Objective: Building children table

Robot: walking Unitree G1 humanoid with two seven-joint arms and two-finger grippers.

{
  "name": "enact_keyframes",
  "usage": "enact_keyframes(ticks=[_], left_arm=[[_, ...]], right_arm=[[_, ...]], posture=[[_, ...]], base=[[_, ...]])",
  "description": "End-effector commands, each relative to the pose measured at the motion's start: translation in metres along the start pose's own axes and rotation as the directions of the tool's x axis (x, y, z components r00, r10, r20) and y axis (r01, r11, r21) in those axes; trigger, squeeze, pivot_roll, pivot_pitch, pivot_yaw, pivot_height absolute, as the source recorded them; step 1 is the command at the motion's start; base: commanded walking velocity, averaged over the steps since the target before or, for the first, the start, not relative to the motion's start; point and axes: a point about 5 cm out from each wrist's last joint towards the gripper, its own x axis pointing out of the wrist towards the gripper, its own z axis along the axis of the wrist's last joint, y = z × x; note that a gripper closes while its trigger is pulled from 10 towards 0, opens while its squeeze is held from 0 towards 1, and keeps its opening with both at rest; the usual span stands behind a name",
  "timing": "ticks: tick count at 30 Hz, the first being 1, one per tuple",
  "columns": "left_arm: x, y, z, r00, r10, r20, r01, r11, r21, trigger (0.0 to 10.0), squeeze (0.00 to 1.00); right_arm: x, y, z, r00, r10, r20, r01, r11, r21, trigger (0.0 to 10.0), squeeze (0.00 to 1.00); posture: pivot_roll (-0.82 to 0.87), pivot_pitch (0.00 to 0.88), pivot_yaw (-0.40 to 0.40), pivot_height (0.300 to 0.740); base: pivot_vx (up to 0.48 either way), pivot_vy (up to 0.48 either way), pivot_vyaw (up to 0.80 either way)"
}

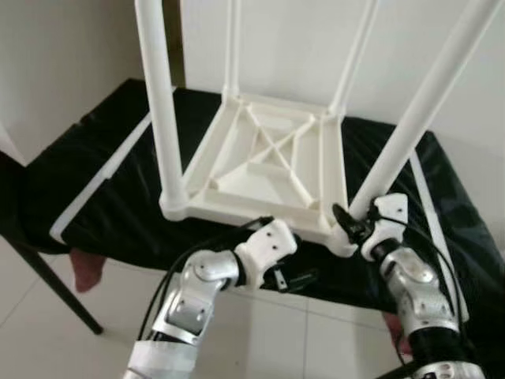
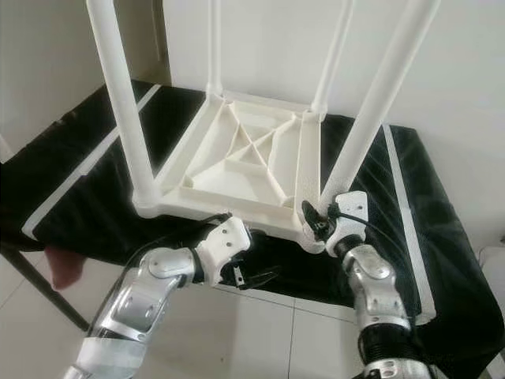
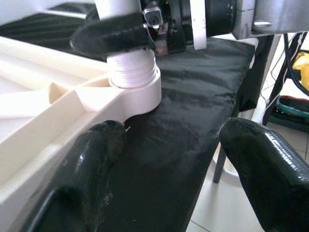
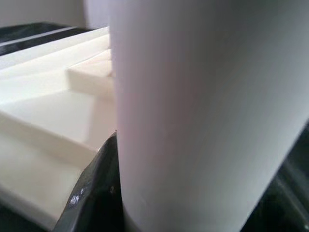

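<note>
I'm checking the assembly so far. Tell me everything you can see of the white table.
The white table looks like moulded plastic and lies upside down on a black cloth-covered surface. Its square underside shows crossing ribs. Four round legs rise from corner sockets. The right gripper has its fingers around the base of the near right leg. The left gripper hangs open beside the near edge.

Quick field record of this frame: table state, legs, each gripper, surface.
table: white tabletop upside down, ribbed underside up
legs: four fitted, standing up from the corners
right gripper: closed around near right leg at its socket
left gripper: open, below the tabletop's near edge, holding nothing
surface: black cloth with white stripes
floor: pale tiles
</note>
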Motion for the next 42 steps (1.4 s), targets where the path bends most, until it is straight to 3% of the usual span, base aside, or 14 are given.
enact_keyframes(ticks=[1,6,8,11,13,15,16,29,30,31,32,38,40,42], left_arm=[[0.003,0.010,0.002,0.982,0.188,0.003,-0.188,0.982,0.009,10.0,0.00],[0.003,0.009,0.002,0.983,0.185,0.005,-0.185,0.983,0.006,10.0,0.00],[0.002,0.007,-0.001,0.985,0.175,-0.006,-0.174,0.984,0.025,10.0,0.00],[0.002,0.007,-0.002,0.985,0.173,-0.010,-0.173,0.985,0.023,10.0,0.00],[0.001,0.009,-0.003,0.984,0.179,-0.016,-0.179,0.984,0.022,10.0,0.00],[0.001,0.009,-0.003,0.984,0.179,-0.016,-0.179,0.984,0.022,10.0,0.00],[0.001,0.011,-0.004,0.982,0.186,-0.017,-0.185,0.983,0.017,10.0,0.00],[0.000,0.008,-0.005,0.985,0.172,-0.013,-0.172,0.985,0.009,10.0,0.00],[0.000,0.008,-0.005,0.985,0.174,-0.012,-0.174,0.985,0.006,10.0,0.00],[0.000,0.008,-0.005,0.985,0.174,-0.012,-0.174,0.985,0.006,10.0,0.00],[0.000,0.008,-0.005,0.984,0.175,-0.011,-0.175,0.984,0.003,10.0,0.00],[0.002,0.006,-0.004,0.985,0.174,-0.008,-0.174,0.985,0.003,10.0,0.00],[0.002,0.006,-0.004,0.985,0.175,-0.007,-0.175,0.985,-0.001,10.0,0.00],[0.001,0.006,-0.004,0.984,0.176,-0.007,-0.176,0.984,-0.001,10.0,0.00]], right_arm=[[-0.001,-0.004,0.004,0.997,-0.075,0.017,0.075,0.997,0.001,10.0,0.00],[-0.007,0.005,-0.003,0.973,-0.230,-0.019,0.231,0.972,0.032,10.0,0.00],[-0.011,0.013,-0.009,0.934,-0.353,-0.060,0.355,0.935,0.018,10.0,0.00],[-0.012,0.016,-0.011,0.918,-0.388,-0.075,0.391,0.920,0.027,10.0,0.00],[-0.016,0.022,-0.013,0.864,-0.492,-0.107,0.498,0.866,0.045,10.0,0.00],[-0.016,0.022,-0.013,0.864,-0.492,-0.107,0.498,0.866,0.045,10.0,0.00],[-0.018,0.030,-0.014,0.841,-0.526,-0.129,0.536,0.842,0.060,10.0,0.00],[-0.015,0.041,-0.004,0.855,-0.509,-0.101,0.517,0.853,0.073,10.0,0.00],[-0.016,0.041,-0.003,0.856,-0.508,-0.098,0.515,0.854,0.073,10.0,0.69],[-0.016,0.041,-0.003,0.856,-0.508,-0.098,0.515,0.854,0.073,10.0,0.69],[-0.016,0.040,-0.002,0.858,-0.504,-0.095,0.511,0.856,0.074,10.0,1.00],[-0.017,0.035,0.002,0.870,-0.487,-0.069,0.491,0.869,0.063,10.0,1.00],[-0.015,0.034,0.002,0.894,-0.443,-0.066,0.447,0.891,0.071,10.0,1.00],[-0.011,0.027,0.001,0.943,-0.326,-0.070,0.331,0.941,0.074,10.0,1.00]], posture=[[0.05,0.000,-0.083,0.740],[0.05,0.000,-0.085,0.740],[0.05,0.000,-0.085,0.740],[0.05,0.000,-0.085,0.740],[0.05,0.000,-0.087,0.740],[0.05,0.000,-0.087,0.740],[0.05,0.000,-0.088,0.740],[0.05,0.000,-0.089,0.740],[0.05,0.000,-0.089,0.740],[0.05,0.000,-0.089,0.740],[0.05,0.000,-0.090,0.740],[0.05,0.000,-0.092,0.740],[0.04,0.000,-0.090,0.740],[0.04,0.000,-0.089,0.740]], base=[[0.000,0.000,0.00],[0.000,0.000,0.00],[0.000,0.000,0.00],[0.000,0.000,0.00],[0.000,0.000,0.00],[0.000,0.000,0.00],[0.000,0.000,0.00],[0.000,0.000,0.00],[0.000,0.000,0.00],[0.000,0.000,0.00],[0.000,0.000,0.00],[0.000,0.000,0.00],[0.000,0.000,0.00],[0.000,0.000,0.00]])
